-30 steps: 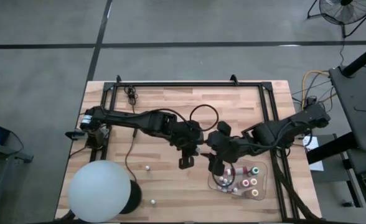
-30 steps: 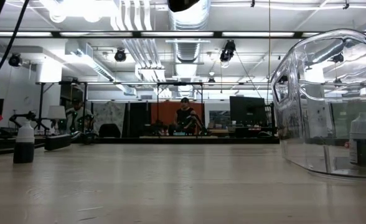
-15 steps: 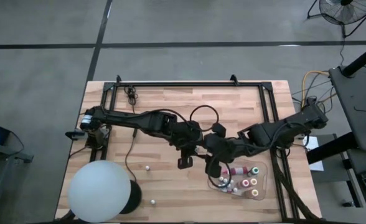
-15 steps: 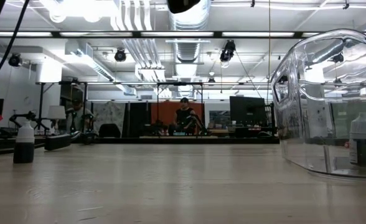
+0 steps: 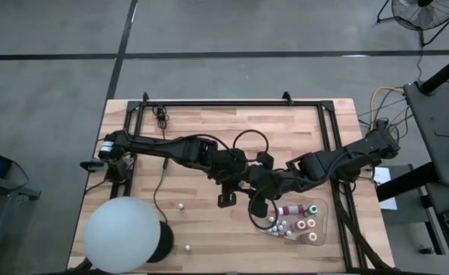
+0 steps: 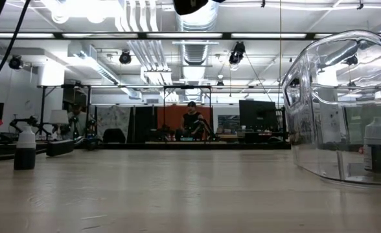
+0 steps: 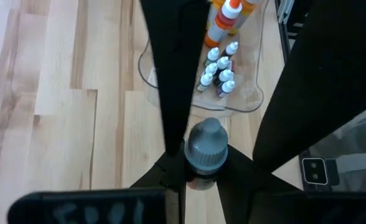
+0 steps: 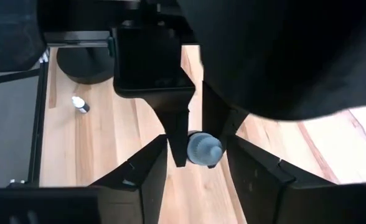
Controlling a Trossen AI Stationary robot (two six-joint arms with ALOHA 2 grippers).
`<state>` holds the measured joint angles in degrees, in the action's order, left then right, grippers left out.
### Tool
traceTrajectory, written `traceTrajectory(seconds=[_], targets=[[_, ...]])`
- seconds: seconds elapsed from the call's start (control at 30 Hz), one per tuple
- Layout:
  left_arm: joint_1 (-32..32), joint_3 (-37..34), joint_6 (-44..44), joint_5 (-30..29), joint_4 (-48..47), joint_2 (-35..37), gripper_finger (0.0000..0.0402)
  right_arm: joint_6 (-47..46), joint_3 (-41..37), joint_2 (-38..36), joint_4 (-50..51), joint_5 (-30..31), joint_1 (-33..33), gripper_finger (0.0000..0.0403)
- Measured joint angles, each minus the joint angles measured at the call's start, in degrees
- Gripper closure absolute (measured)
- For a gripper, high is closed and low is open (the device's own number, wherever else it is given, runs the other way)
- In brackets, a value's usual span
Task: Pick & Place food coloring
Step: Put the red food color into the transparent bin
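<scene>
- Left hand (image 7: 198, 171) grips a grey-capped bottle (image 7: 206, 146) mid-desk (image 5: 194, 130).
- Right hand (image 8: 197, 158) straddles that bottle, fingers (image 8: 152, 168) part-open, not touching.
- More bottles (image 5: 297, 221) stand in the tray (image 5: 325, 229).

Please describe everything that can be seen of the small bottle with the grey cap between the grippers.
The grey-capped bottle is tiny, with a rounded, ribbed, plastic-looking grey cap and a darker body mostly hidden. The left gripper is shut on it, above the wooden table near the clear tray. The right gripper brackets it, one finger each side; contact cannot be told.
</scene>
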<state>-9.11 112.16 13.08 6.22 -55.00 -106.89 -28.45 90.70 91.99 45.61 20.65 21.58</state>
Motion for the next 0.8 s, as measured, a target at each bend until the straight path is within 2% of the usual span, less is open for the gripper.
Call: traceTrajectory(seconds=[0.6,0.8], targets=[[-0.04,0.02,-1.08,0.2,-1.42,0.0,0.0362,1.02,-0.07,0.12,-0.01,-0.07,0.0,0.035],[0.11,0.02,-0.81,0.26,-1.44,0.0,0.0358,1.05,-0.07,0.1,0.02,-0.05,0.0,0.0363]])
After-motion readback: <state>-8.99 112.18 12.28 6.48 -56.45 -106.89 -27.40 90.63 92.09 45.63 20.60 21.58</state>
